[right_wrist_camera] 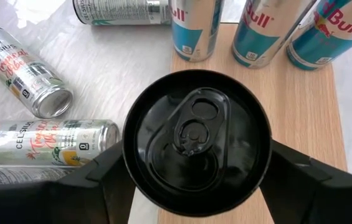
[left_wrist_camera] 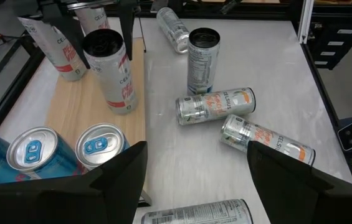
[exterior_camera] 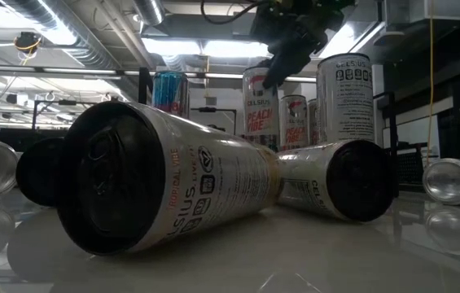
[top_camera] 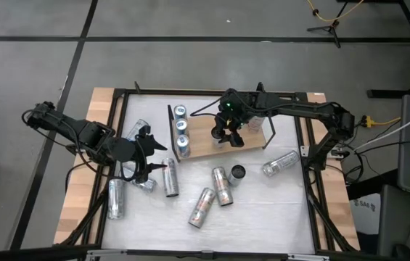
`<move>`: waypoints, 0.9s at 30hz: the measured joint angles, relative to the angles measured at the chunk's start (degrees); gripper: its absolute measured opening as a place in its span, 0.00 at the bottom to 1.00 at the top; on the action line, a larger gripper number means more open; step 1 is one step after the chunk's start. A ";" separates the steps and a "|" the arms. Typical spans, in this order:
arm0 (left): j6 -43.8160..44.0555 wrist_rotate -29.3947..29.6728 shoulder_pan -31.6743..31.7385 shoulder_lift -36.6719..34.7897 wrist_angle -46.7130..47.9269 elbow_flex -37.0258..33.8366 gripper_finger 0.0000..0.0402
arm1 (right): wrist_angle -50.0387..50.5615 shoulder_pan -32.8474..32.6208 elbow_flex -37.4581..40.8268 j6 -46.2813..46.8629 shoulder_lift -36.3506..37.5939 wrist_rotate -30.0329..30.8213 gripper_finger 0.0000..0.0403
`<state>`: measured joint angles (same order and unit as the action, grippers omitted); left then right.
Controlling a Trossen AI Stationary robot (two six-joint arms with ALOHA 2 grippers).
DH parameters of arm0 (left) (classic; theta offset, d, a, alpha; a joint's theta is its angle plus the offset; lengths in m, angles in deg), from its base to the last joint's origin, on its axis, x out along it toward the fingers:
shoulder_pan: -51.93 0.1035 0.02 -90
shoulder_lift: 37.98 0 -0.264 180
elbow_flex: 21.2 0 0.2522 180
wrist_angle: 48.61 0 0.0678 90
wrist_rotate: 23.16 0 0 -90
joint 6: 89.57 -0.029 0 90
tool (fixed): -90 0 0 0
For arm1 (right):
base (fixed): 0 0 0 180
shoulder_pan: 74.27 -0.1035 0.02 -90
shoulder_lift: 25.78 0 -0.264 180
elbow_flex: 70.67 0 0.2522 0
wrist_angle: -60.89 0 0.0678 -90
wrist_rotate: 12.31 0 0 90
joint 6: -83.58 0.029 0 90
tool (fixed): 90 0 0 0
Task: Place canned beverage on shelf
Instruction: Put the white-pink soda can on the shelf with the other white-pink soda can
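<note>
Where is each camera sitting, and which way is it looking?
High view: above the table, looking straight down; shows both arms, the left gripper over the white tabletop and the right gripper over the shelf.
Low view: at tabletop height, looking level past lying cans; an arm reaches down from above.
Left wrist view: on the left arm, looking past its own fingers.
Right wrist view: on the right arm, looking down onto a black-topped can.
Shared: both wrist views show the blue cans.

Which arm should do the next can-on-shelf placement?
Right. The right gripper already brackets an upright black-topped can over the shelf. The left gripper hangs open and empty off the shelf's end.
</note>
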<state>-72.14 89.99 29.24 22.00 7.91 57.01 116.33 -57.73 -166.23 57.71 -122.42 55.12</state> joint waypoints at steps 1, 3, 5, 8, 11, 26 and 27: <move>0.00 0.00 0.01 0.00 0.00 0.00 0.67 | 0.00 0.00 0.00 0.00 0.00 0.02 0.67; 0.00 0.00 0.02 0.00 0.00 0.00 0.67 | -0.02 0.00 0.02 0.02 0.00 0.03 0.67; 0.00 0.00 0.01 0.00 0.00 0.00 0.67 | 0.01 0.00 0.02 0.08 0.00 0.52 0.69; 0.00 0.00 0.00 0.00 0.00 0.00 0.67 | 0.11 -0.02 0.08 0.08 -0.04 1.93 0.77; 0.00 0.00 0.00 0.00 0.01 0.00 0.67 | 0.31 0.00 0.20 0.04 -0.24 3.41 0.87; 0.00 0.17 0.00 0.00 0.02 0.00 0.67 | 0.46 -0.07 0.07 0.06 -0.07 14.86 0.95; -0.01 0.17 0.01 0.00 0.02 0.00 0.67 | 0.46 -0.07 0.07 0.07 -0.07 14.83 0.95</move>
<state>-72.14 90.16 29.25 22.00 7.93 57.01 116.79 -57.80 -166.16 57.77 -122.48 69.95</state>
